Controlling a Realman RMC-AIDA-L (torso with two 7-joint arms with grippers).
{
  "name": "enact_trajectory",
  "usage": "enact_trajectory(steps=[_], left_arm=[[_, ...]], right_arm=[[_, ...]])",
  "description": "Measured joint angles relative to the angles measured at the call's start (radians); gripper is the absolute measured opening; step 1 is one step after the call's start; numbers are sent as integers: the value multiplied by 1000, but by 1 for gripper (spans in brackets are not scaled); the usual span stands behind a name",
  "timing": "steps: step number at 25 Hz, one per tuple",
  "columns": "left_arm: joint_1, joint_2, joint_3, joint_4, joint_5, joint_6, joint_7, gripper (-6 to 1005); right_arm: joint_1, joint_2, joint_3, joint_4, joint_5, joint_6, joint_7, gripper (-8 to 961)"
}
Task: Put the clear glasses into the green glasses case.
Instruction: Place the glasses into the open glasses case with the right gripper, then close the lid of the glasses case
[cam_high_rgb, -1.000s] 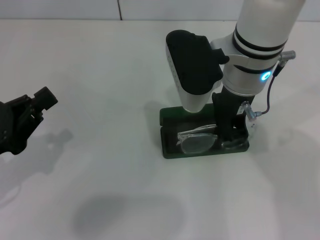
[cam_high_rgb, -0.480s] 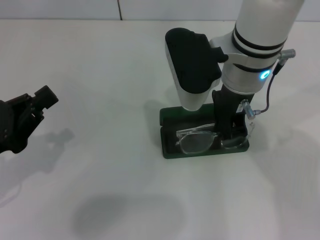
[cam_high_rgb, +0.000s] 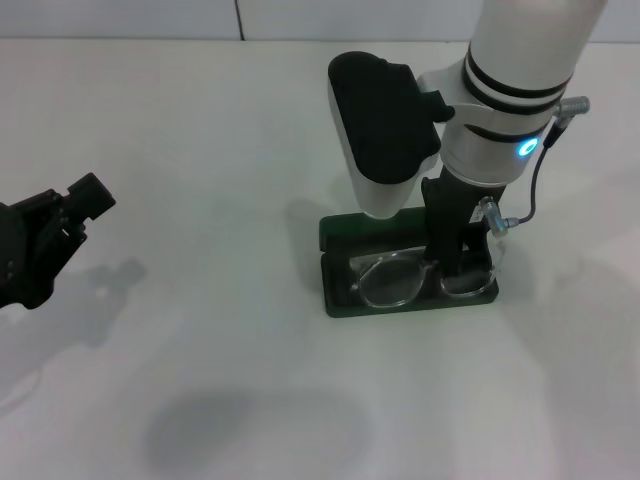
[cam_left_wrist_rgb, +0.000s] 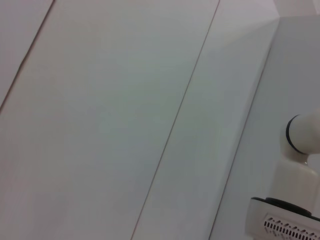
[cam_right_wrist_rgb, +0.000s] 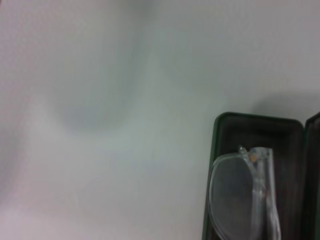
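The clear glasses (cam_high_rgb: 400, 280) lie folded inside the open green glasses case (cam_high_rgb: 335, 290), near the middle of the white table (cam_high_rgb: 200, 150). The right gripper (cam_high_rgb: 455, 262) stands directly over them, clamped on the bridge. The left gripper (cam_high_rgb: 85, 205), fingers closed, waits well apart by the table's left edge.

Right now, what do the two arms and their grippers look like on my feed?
The right arm is a fat white cylinder with black rings, a glowing blue light and a thin grey cable looping down its side; a white-and-black camera housing sits beside it, above the black right gripper. The left gripper is all black and angular.
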Motion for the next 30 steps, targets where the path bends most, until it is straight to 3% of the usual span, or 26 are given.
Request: enact_trajectory(steps=[11,21,30], left_arm=[[6,0,0,0,0,10,0,65],[5,0,0,0,0,13,0,65],[-11,7,-1,4,-3,14,-19,66]], right_arm=[[-34,0,4,-79,-25,-22,19,151],[-121,0,5,-226,-25,-36,28,153],[-361,-2,105,-619,-23,-114,58,154]])
